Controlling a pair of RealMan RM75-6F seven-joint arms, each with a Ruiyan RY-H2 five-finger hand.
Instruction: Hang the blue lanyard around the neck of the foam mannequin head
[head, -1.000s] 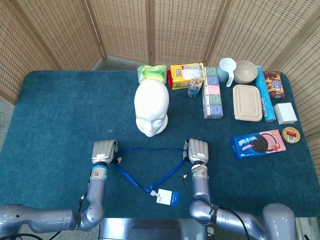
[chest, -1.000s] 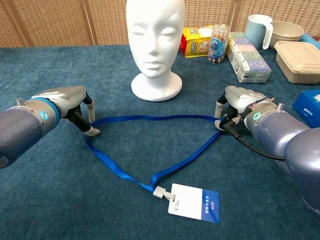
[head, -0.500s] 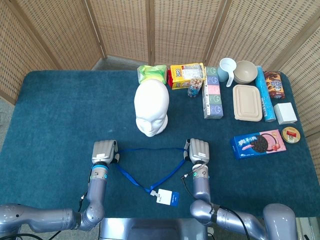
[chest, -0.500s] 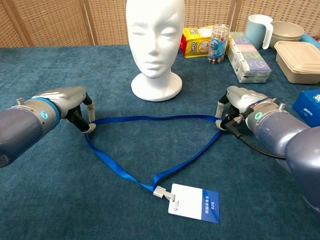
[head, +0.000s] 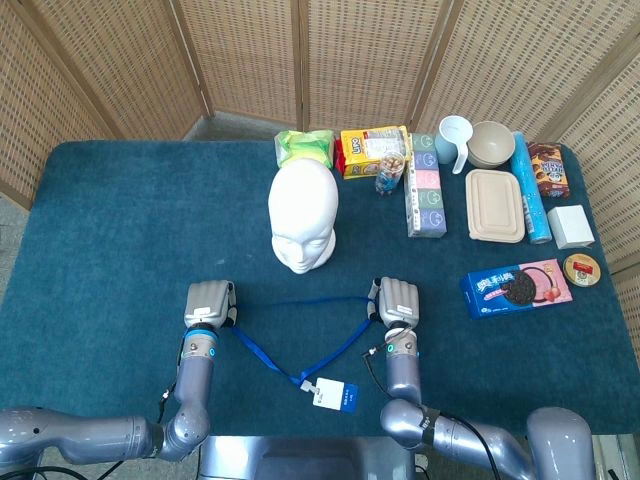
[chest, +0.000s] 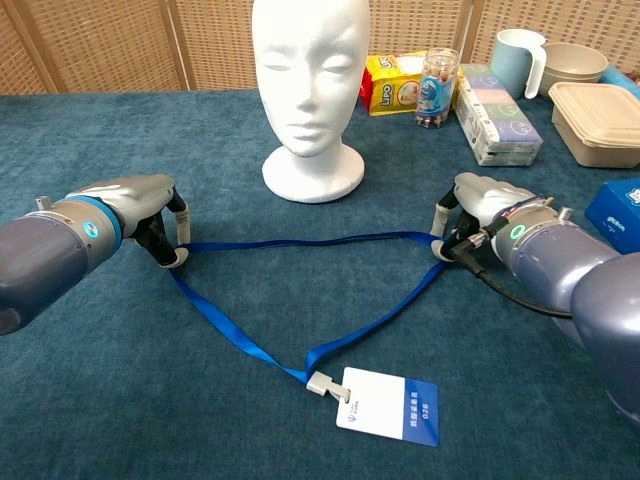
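Note:
The white foam mannequin head (head: 303, 218) (chest: 310, 85) stands upright on the blue cloth, facing me. In front of it the blue lanyard (head: 300, 340) (chest: 300, 240) is stretched into a triangle, its white and blue badge (head: 334, 394) (chest: 388, 405) flat on the cloth nearest me. My left hand (head: 208, 303) (chest: 135, 205) pinches the strap's left corner. My right hand (head: 396, 300) (chest: 480, 205) pinches the right corner. The top run of strap hangs taut between them, just in front of the head's base.
Along the far edge stand snack packs (head: 373, 150), a small jar (chest: 437, 88), a pastel box (head: 425, 185), a cup (head: 455, 140), a bowl (head: 490, 143) and a lidded container (head: 495, 205). A cookie box (head: 516, 287) lies to the right. A wicker screen backs the table.
My left hand closed its fingers on the strap and held the left corner in place. The strap between my hands is tighter. The right hand barely moved.

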